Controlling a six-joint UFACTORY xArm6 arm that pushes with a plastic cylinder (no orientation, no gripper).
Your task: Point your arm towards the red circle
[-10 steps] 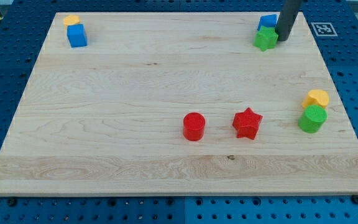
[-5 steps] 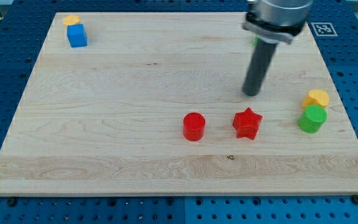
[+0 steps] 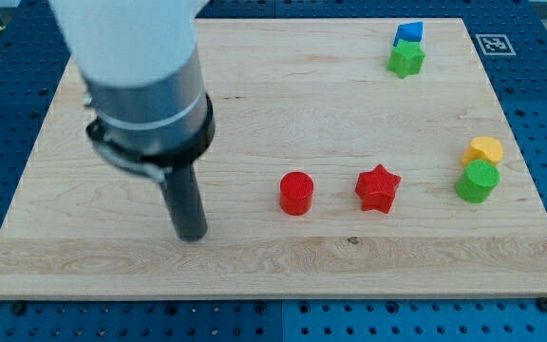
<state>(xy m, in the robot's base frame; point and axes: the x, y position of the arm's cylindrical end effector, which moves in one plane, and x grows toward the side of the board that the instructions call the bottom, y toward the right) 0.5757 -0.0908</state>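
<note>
Camera view, now: my tip (image 3: 193, 235) sits on the wooden board (image 3: 254, 95), lower left of centre, w/ my arm's grey body hiding the board's top-left area. No hand or jaws on this rig, just a bare rod, so nothing grasped. Red circle (image 3: 295, 193) lies to the view's right of my tip, apart from it, not touching, approx. same height in the view but slightly higher. Red star (image 3: 378, 187) is just beyond the circle, further right, small gap btwn them. Near the right edge: yellow block (image 3: 484, 149) w/ green round block (image 3: 478, 180) right below it, close or touching, can't tell. Top right: blue block (image 3: 408, 33) touching green star-like block (image 3: 406, 59) below it. All these well apart from my tip.
</note>
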